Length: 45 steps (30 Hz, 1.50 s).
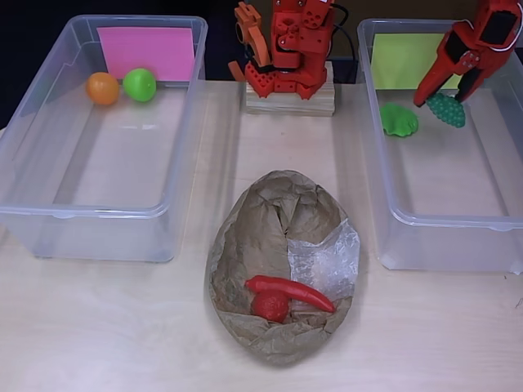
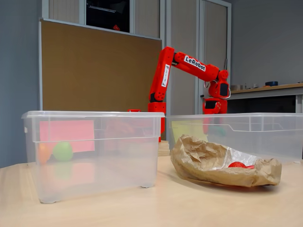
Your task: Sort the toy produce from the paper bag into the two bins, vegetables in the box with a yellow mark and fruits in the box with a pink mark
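Note:
Over the back of the right clear bin [image 1: 441, 219], which carries the yellow mark [image 1: 406, 61], my red gripper [image 1: 444, 100] is shut on a dark green bumpy toy vegetable [image 1: 449, 113]. A light green leafy toy [image 1: 399, 120] lies on that bin's floor to the left of it. The left bin [image 1: 90, 214] has the pink mark [image 1: 146, 51] and holds an orange ball [image 1: 103, 88] and a green ball [image 1: 140, 84]. The crumpled paper bag [image 1: 278, 212] lies open in the middle, with a red chili [image 1: 290, 291] and a round red toy [image 1: 270, 306] inside. In the fixed view my gripper [image 2: 214, 108] dips behind the right bin's rim [image 2: 236, 116].
The arm's red base [image 1: 290, 49] stands on a wooden block [image 1: 290, 100] between the two bins at the back. Clear plastic film [image 1: 327, 257] lines part of the bag. Bare wooden table [image 1: 106, 327] stretches in front of the bins and around the bag.

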### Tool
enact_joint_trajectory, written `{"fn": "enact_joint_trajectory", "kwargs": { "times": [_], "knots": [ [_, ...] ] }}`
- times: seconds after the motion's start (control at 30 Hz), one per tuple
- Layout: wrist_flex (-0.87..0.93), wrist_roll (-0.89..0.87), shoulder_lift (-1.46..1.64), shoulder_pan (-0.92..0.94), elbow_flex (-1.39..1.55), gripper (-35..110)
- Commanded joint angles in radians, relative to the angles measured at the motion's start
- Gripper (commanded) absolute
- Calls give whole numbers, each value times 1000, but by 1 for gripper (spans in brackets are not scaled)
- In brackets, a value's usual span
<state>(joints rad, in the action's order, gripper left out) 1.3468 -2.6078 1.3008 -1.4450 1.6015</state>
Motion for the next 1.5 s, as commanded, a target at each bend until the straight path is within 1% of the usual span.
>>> {"fn": "enact_joint_trajectory", "kwargs": {
  "times": [0.0,0.17,0.33,0.47,0.57,0.7,0.83,0.93,1.07,1.2,1.37,1.47],
  "knots": [
    [-5,-23,-57,-9,-104,30],
    [-35,-23,-92,-15,-135,36],
    [0,-18,-103,-20,-173,43],
    [17,-18,-80,-25,-179,39],
    [72,-12,-52,-23,-209,35],
    [170,69,9,12,-262,31],
    [268,183,72,91,-337,26],
    [293,304,135,173,-356,25],
    [328,520,221,324,-370,25],
    [356,813,299,546,-368,26],
    [295,1190,328,819,-354,26],
    [288,1368,324,962,-350,29]
  ]
}}
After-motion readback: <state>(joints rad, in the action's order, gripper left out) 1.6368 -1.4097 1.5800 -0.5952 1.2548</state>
